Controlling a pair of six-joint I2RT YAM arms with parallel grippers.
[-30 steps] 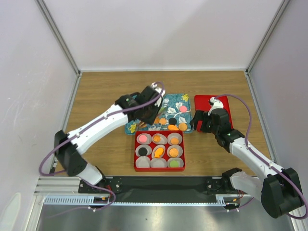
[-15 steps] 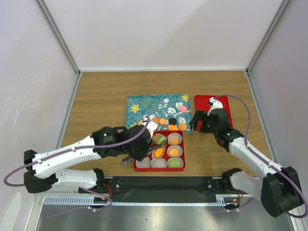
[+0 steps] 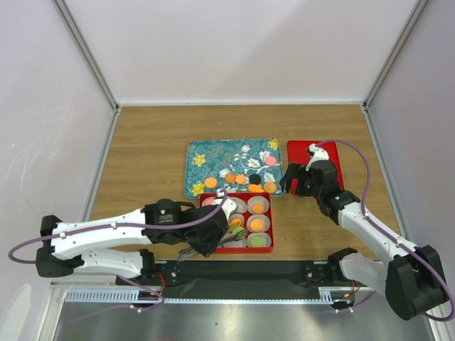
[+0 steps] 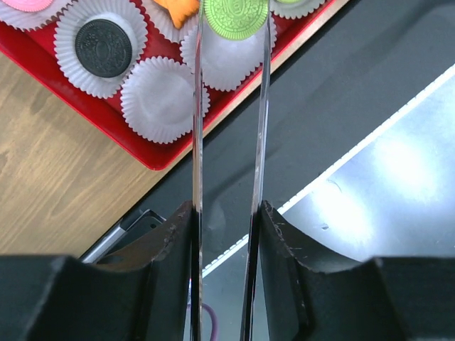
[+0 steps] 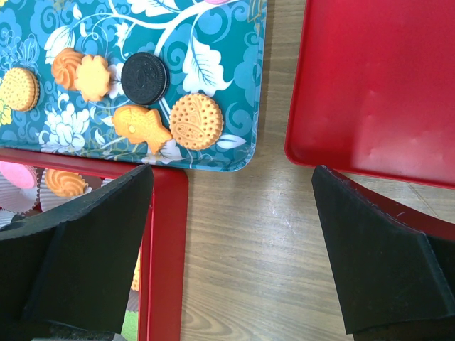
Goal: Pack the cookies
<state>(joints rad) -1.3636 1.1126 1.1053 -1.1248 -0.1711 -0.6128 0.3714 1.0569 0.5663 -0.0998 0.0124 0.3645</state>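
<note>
The left gripper (image 4: 229, 35) has its two long thin blades pressed onto the edges of a green cookie (image 4: 236, 13), pinching it. The blade tips and the cookie's far part run off the top of the left wrist view, so how far the tips reach cannot be told. The green cookie hangs over a white paper cup (image 4: 227, 60) in the near row of the red box (image 3: 271, 213); whether it touches the paper is unclear. Just beside that cup, the cup in the box's near-left corner (image 4: 160, 99) lies empty. Next to it a black cookie (image 4: 104, 47) sits in its own cup; a pink cookie (image 4: 28, 3) and an orange cookie (image 4: 178, 8) are cut off at the frame edge.

From above, the left arm (image 3: 106, 231) lies across the near-left part of the box, hiding most of the left column of cups but not the pinched cookie. The right column shows orange, orange and green discs, one per cup.

The rest of the cookies (image 3: 240, 179) lie loose along the near edge of the teal tray (image 3: 213, 153), just beyond the box on the wooden table (image 3: 142, 142); one pink disc lies farther back near the tray's right edge.

The right gripper (image 5: 231, 170) is spread wide with nothing between its fingers (image 5: 85, 234). It hovers over the strip of table between the teal tray and a flat red tray (image 5: 384, 85). Its own arm covers part of that red tray in the top view.
</note>
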